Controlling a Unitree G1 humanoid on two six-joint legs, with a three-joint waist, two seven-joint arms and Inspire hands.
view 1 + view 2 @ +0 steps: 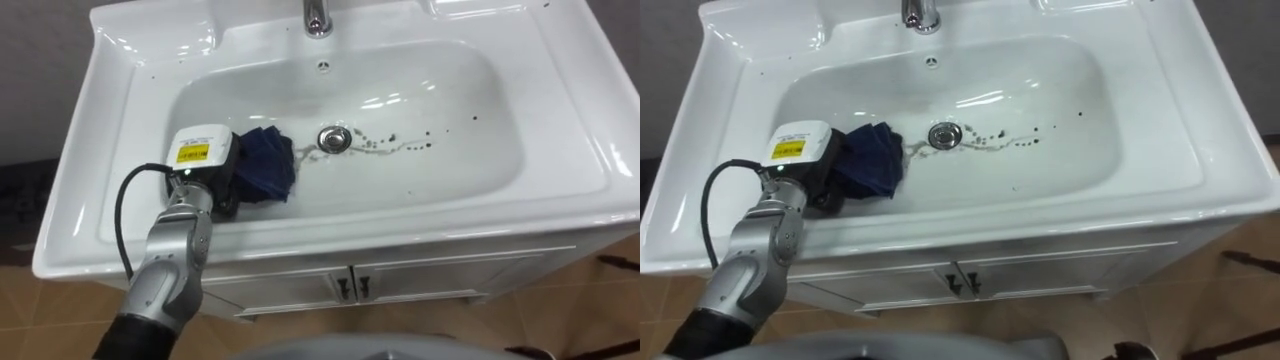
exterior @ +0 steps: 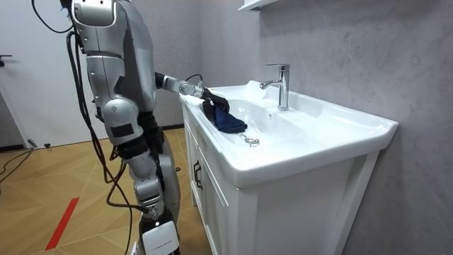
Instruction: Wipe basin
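Navy cloth (image 1: 265,165) — white basin (image 1: 560,190), dark specks (image 1: 410,145)

A white ceramic basin (image 1: 455,95), rectangular with rounded corners, sits sunk into a glossy white vanity top. A trail of dark specks (image 1: 408,146) and smears runs across its floor from the chrome drain (image 1: 335,139) toward the right. A dark blue cloth (image 1: 266,166), bunched and folded, lies against the bowl's left slope, just left of the drain, its near edge under the robot's left hand (image 1: 203,158).
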